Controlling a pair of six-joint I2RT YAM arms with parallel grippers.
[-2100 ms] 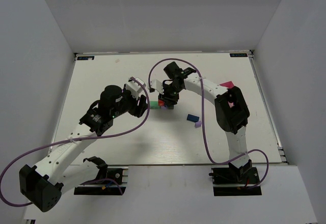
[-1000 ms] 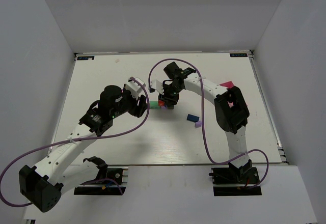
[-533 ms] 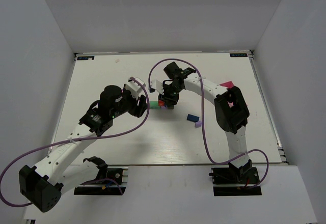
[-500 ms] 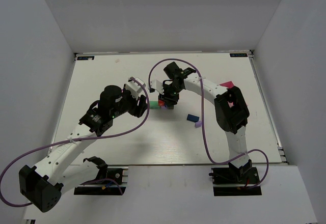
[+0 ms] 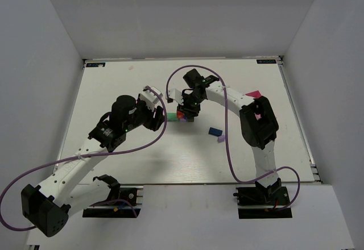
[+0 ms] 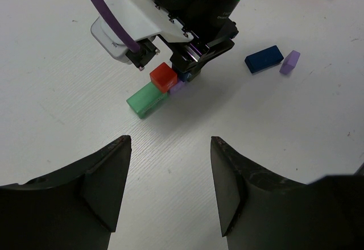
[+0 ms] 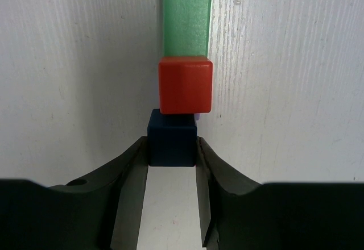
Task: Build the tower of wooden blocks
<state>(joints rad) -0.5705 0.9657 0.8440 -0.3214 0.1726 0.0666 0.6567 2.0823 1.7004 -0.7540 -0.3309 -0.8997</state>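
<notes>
The tower point(image 5: 178, 115) stands mid-table: a green bar point(image 7: 186, 14) lying flat with a red cube point(image 7: 185, 85) at its end. My right gripper point(image 7: 172, 150) is shut on a dark blue cube point(image 7: 172, 139) right against the red cube. A sliver of a purple piece point(image 7: 197, 115) shows beneath. In the left wrist view the green bar point(image 6: 147, 99), the red cube point(image 6: 165, 76) and the purple piece point(image 6: 176, 87) sit under the right gripper point(image 5: 187, 111). My left gripper point(image 6: 170, 193) is open and empty, just left of the tower, above bare table.
A loose blue bar point(image 6: 264, 58) and a light purple block point(image 6: 289, 61) lie right of the tower; both also show in the top view, blue point(image 5: 214, 130) and purple point(image 5: 221, 138). A pink tray point(image 5: 254, 94) sits at the right behind the right arm.
</notes>
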